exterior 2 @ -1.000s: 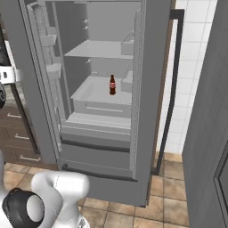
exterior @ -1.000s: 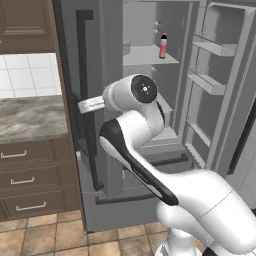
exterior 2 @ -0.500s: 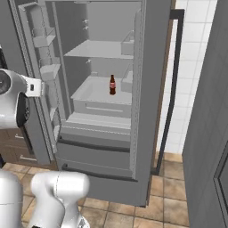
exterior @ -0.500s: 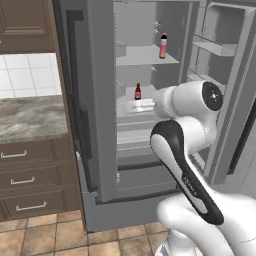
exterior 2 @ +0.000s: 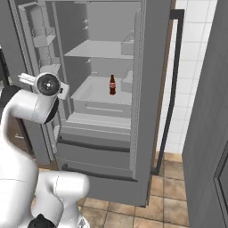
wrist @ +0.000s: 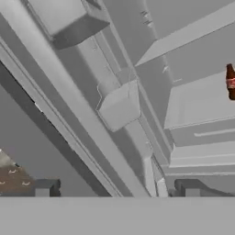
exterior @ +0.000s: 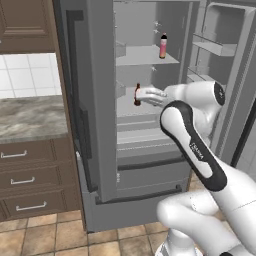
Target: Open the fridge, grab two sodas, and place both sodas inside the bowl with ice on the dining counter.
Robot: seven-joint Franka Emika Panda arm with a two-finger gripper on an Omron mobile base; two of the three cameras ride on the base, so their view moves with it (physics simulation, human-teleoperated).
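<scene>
- The fridge (exterior 2: 147,89) is standing open, and one soda (exterior 2: 112,84) is sitting upright on a middle shelf (exterior 2: 95,91); a second bottle (exterior: 163,46) is standing on the shelf above.
- The gripper (wrist: 117,188) is hanging empty with its fingers spread wide, aimed into the fridge with the soda off to one side.
- The soda is looking light, rigid, smooth and easy to tip; gripping the body around the label seems safest.
- Compared with a second ago, the arm has turned toward the fridge, and the fingers are standing wider.
</scene>
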